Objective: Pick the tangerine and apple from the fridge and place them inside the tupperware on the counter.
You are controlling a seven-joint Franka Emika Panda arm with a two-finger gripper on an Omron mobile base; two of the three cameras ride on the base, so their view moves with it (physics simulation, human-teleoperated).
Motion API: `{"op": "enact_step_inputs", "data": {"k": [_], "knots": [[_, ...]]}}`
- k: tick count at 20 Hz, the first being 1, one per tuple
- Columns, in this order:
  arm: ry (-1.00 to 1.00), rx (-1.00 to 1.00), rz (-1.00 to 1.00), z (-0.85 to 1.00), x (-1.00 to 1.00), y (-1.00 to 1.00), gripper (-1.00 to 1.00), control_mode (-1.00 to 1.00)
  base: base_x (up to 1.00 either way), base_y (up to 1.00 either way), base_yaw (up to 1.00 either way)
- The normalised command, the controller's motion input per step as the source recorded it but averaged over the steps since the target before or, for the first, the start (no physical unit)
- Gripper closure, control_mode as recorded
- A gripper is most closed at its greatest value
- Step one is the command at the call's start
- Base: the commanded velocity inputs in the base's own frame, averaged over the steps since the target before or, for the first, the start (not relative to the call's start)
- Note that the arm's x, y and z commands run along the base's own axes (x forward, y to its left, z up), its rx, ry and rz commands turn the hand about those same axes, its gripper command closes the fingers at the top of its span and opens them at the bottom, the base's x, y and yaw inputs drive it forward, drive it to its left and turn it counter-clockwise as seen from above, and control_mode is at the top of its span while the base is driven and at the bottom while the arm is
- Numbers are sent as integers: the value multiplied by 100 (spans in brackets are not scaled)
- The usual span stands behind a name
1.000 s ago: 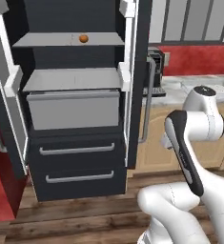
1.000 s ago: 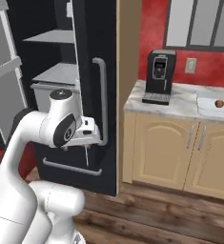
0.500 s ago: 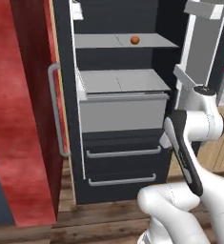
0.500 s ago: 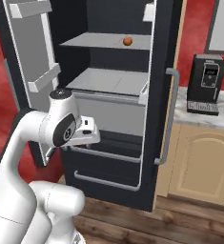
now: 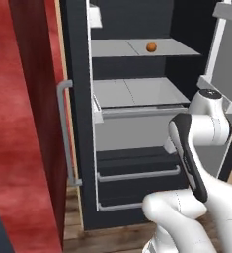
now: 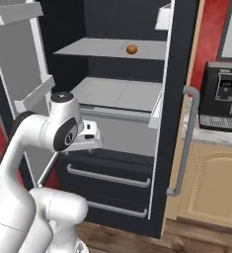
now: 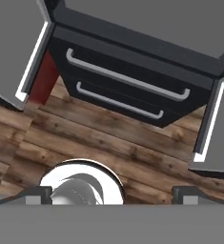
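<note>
Fruit: we see one small orange ball (image 5: 151,47) resting on the upper shelf (image 6: 107,48) of the open fridge (image 5: 132,128); whether it is the tangerine or the apple we cannot tell. Below it lie a second shelf and two drawers (image 7: 127,81) with grey bar handles. We find the gripper (image 7: 116,193) pointed down at the wooden floor (image 7: 85,138), its jaws spread wide and holding nothing. A coffee machine (image 6: 220,96) stands on the surface (image 6: 221,137) beside the fridge.

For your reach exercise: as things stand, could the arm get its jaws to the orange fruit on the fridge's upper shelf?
Probably not: the fruit is still too far off, and the base must drive closer first. The fridge stands open, and the fruit sits alone on the upper shelf with nothing before it. But the gripper sits low, facing the floor, so it must lift and turn.
</note>
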Motion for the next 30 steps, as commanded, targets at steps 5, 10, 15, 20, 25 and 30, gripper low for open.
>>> {"op": "enact_step_inputs", "data": {"k": [5,10,15,20,25,30], "knots": [[0,0,0,0,0,0,-100,100,89,-1,-8],[0,0,0,0,0,0,-100,100,99,0,-8],[-7,0,-5,1,0,0,-100,-100,26,0,-6],[-46,0,-15,35,0,0,-100,-100,0,0,0],[-49,0,-18,44,6,0,-100,-100,0,0,0],[-24,6,-22,62,6,0,-100,-100,0,0,0]]}}
